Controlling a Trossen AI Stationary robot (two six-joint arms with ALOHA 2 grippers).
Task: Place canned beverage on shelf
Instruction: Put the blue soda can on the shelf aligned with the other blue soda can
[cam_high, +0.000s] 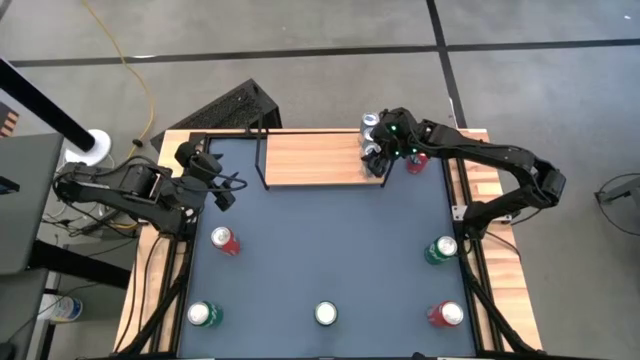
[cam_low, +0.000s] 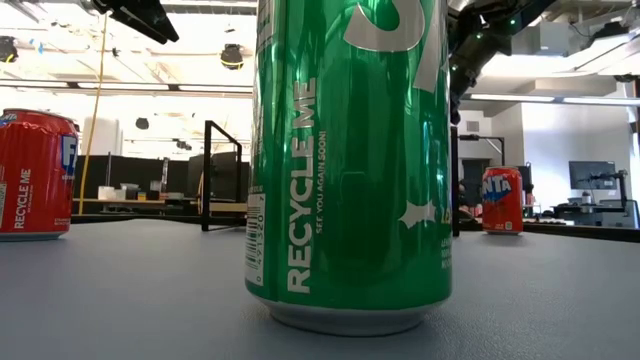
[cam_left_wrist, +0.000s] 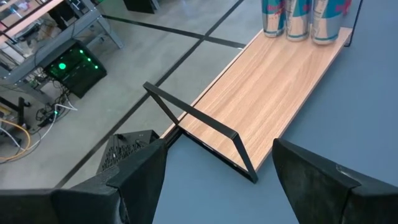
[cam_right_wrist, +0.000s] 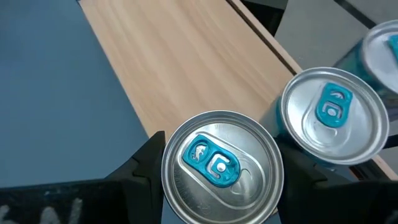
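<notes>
At the upper right of the high view, the right pincer (cam_high: 376, 152) grips a can (cam_right_wrist: 219, 165) over the shelf (cam_high: 310, 158), lining it beside two others; the left pincer (cam_high: 222, 190) waits wide open.

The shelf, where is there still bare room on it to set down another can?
The shelf is bare from its left wire frame across the middle. Its right end is crowded: blue-tabbed cans cluster there, with the right gripper around one. The left gripper waits off the shelf's left end.
</notes>
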